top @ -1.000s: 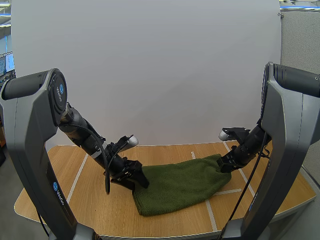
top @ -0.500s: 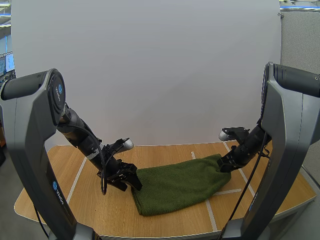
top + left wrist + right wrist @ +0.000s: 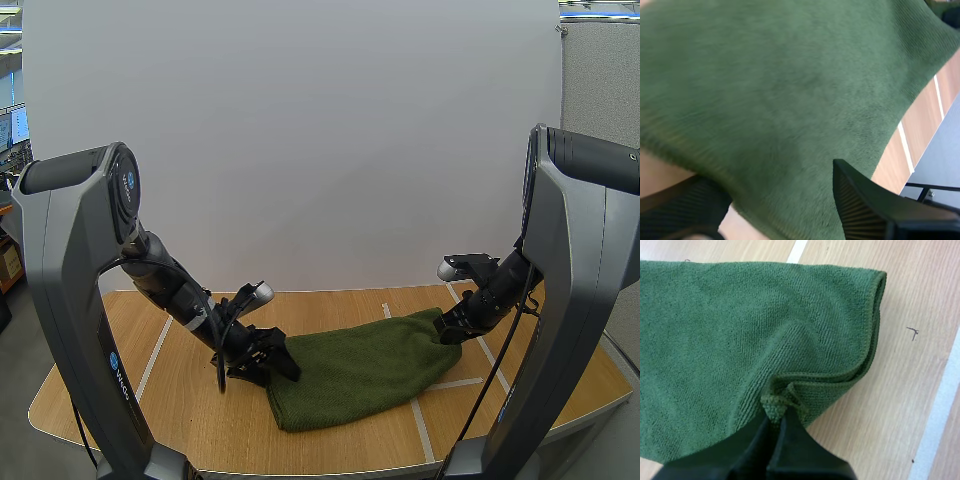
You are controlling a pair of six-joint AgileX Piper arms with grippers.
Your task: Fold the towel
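A: Where's the towel (image 3: 360,370) relative to the jaws?
B: Flat on the table (image 3: 170,400), looks doubled over once already. Its long axis runs left-to-right between the two arms. The right gripper (image 3: 447,330) is clamped on the right end's corner, and its wrist view shows the hem bunched between the closed tips. The left gripper (image 3: 280,365) is at the opposite end with its jaws spread. Its ribbed fingers (image 3: 865,205) sit either side of the towel's edge, cloth between them, not pinched.
A: Which arm goes first?
B: My read is that the left has to close first. It's already at the left end, and the towel stretches away from it toward the right arm. Once both ends are held, I'd expect the fold to go across the long axis.
A: Any change from half a second ago?
B: Left gripper only — it stood a bit off the left edge then, and now it's in against the cloth. Right arm and towel outline look the same.
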